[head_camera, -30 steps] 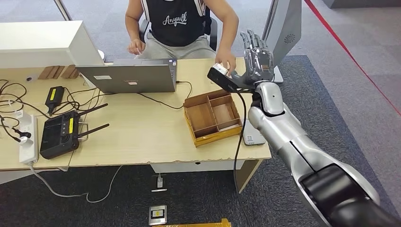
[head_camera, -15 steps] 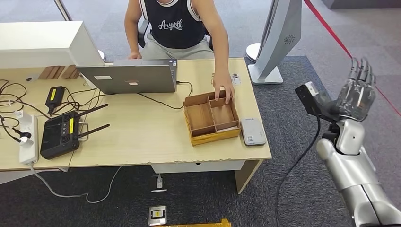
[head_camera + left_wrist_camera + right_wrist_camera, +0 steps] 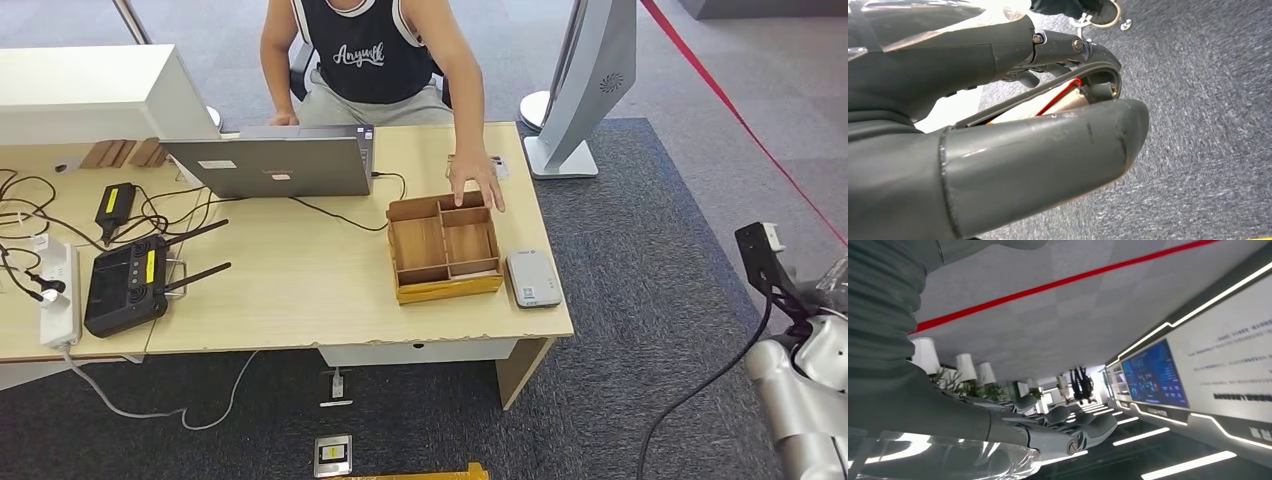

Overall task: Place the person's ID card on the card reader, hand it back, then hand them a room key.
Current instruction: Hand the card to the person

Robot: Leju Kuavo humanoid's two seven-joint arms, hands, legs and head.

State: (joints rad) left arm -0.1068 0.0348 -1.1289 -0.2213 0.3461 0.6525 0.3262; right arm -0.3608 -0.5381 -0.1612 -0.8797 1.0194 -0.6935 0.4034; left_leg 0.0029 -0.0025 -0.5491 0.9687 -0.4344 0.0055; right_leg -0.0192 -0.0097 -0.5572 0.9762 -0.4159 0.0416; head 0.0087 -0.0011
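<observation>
A wooden tray (image 3: 447, 289) sits near the right end of the bench (image 3: 300, 290). It is split into compartments, and a white card-like thing shows in the near right one. The card reader (image 3: 533, 277), a flat white box, lies just beside the tray on its right, close to the bench's front corner. A seated person (image 3: 365, 60) reaches across, and their hand (image 3: 476, 186) rests on the tray's far rim. A small pale card-like thing (image 3: 497, 168) lies just beyond that hand; it is too small to tell whether it is the ID card.

Further left stand an open laptop (image 3: 270, 165), a black router (image 3: 125, 285) with its aerials, a power strip (image 3: 58, 290) and tangled cables. A grey stand (image 3: 590, 70) rises from the carpet past the bench's right end.

The right arm (image 3: 800, 400) is well off the bench at the picture's lower right, cut off by the frame. In its wrist view the right hand (image 3: 1063, 425) has its fingers (image 3: 1098, 426) stretched out side by side, holding nothing. The left hand (image 3: 998, 150) hangs over the carpet. Its thumb hides most of its fingers (image 3: 1058, 45), so I cannot tell whether they grip anything.
</observation>
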